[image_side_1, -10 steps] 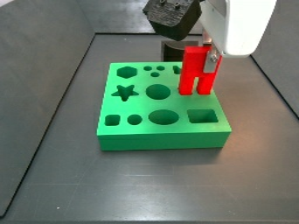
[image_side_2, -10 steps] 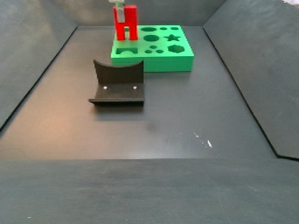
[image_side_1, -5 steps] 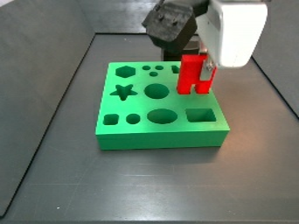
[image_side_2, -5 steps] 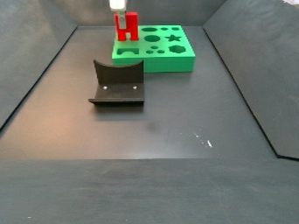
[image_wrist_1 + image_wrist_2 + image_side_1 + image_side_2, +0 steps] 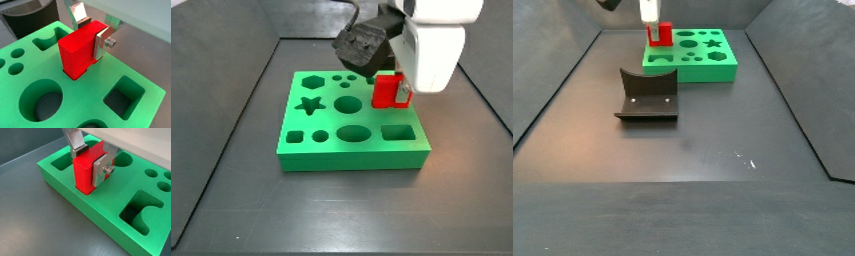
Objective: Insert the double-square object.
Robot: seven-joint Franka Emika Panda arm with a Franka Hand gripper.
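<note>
The double-square object (image 5: 75,54) is a bright red peg held upright between my gripper's (image 5: 91,34) silver fingers. The gripper is shut on it. The peg's lower end sits inside a slot in the top of the green block (image 5: 143,107), near the block's edge. Both wrist views show this, with the peg (image 5: 85,173), gripper (image 5: 89,161) and block (image 5: 73,193). In a side view the peg (image 5: 388,90) stands low at the right side of the block (image 5: 325,152), under the gripper (image 5: 396,84). In a side view the peg (image 5: 663,34) shows short above the block (image 5: 711,69).
The green block has several other shaped holes: star, hexagon, circles, squares, an oval. A dark grey curved block (image 5: 647,97) stands on the dark floor in front of the green block, also seen in a wrist view (image 5: 27,21). Grey walls enclose the floor.
The gripper has moved down with the red peg. The peg stood tall above the block before; now its lower part is inside the slot and less red shows.
</note>
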